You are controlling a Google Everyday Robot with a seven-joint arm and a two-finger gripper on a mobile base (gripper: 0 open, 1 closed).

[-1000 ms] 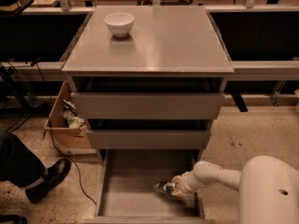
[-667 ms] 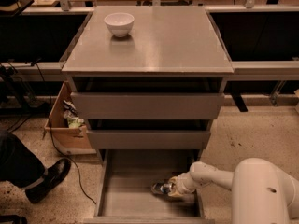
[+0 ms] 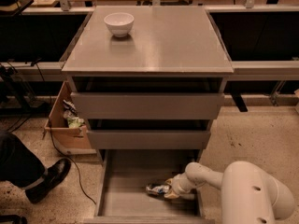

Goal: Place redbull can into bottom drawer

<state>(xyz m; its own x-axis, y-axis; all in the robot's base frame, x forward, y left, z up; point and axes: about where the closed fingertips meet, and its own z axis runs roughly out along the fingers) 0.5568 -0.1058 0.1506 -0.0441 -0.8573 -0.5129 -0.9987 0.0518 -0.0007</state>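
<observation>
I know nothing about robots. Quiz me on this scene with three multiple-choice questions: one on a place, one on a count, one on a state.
1. Where is the bowl?
A) on the cabinet top
B) inside a drawer
C) on a chair

2. How many drawers does the cabinet have?
A) two
B) three
C) five

3. The bottom drawer is:
A) pulled out
B) shut
C) removed

Answers:
1 A, it sits at the top's back left.
2 B, three grey fronts are stacked.
3 A, its inside shows, with the gripper in it at the can.
</observation>
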